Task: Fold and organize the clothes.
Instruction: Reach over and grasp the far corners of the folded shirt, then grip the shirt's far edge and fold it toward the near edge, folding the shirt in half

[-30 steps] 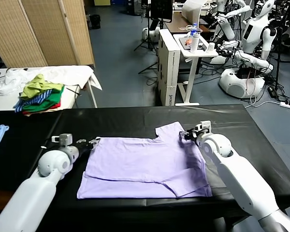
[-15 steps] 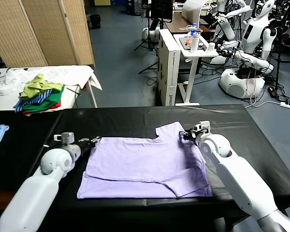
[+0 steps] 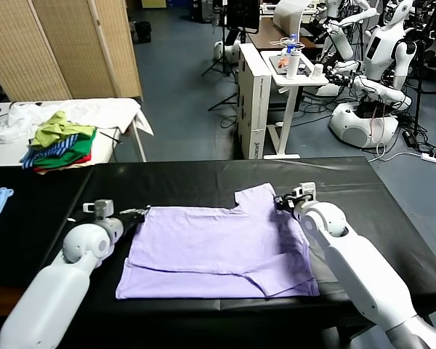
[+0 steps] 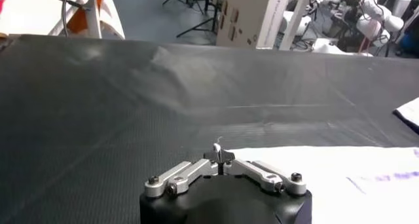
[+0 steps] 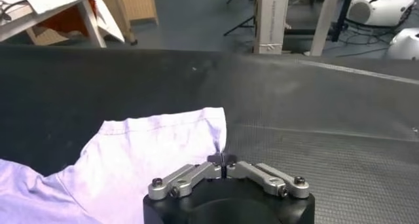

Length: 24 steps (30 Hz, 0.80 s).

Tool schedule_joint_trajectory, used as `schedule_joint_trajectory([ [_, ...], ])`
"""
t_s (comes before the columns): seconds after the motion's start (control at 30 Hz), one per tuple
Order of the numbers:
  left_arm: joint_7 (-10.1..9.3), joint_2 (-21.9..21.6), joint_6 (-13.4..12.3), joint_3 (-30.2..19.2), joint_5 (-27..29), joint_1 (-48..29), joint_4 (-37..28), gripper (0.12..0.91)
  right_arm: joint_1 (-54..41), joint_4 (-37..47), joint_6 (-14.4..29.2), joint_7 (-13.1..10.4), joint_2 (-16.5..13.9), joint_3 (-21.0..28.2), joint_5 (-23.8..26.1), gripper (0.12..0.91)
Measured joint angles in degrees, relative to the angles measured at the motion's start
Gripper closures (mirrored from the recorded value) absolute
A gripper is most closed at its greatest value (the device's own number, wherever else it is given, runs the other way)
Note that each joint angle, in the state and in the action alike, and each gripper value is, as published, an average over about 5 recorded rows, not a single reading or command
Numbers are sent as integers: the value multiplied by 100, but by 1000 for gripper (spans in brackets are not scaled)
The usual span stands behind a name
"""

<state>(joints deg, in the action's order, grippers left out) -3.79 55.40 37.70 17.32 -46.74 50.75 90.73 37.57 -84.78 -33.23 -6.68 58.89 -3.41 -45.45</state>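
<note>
- Fabric first: the pale lavender short-sleeved T-shirt (image 3: 218, 251) of thin cloth lies flat on the black counter (image 3: 203, 182), its near hem already turned up into a fold.
- Left tool (image 3: 139, 214) is closed, beside the shirt's left far corner.
- Right tool (image 3: 279, 203) is closed on the sleeve edge at the far right.
- Judgement: folding is partway; the far edge remains to be brought over, then tidying.
- Beyond, a pile of green, striped and red garments (image 3: 58, 145) sits untouched.

White rounded arms, black screw-studded tools (image 5: 223, 161)
</note>
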Motion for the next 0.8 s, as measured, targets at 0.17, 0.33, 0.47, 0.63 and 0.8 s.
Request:
schedule_joint_trajectory([
  [0.17, -34, -74, 8, 130, -88, 131, 229, 883, 166, -327, 30, 38, -134, -179, -51, 884],
  [0.33, -37, -167, 0, 273, -115, 303, 540, 883, 376, -647, 18, 55, -272, -398, -106, 884],
  [0.47, -37, -266, -11, 416, -168, 474, 778, 883, 553, -884, -32, 56, -365, -552, -114, 884],
  [0.63, -37, -410, -15, 620, -269, 728, 1064, 883, 795, -1231, -120, 17, -485, -711, -211, 884],
  [0.8, -37, -558, -9, 806, -335, 991, 1388, 883, 1092, -1678, -216, -10, -647, -882, -312, 884],
])
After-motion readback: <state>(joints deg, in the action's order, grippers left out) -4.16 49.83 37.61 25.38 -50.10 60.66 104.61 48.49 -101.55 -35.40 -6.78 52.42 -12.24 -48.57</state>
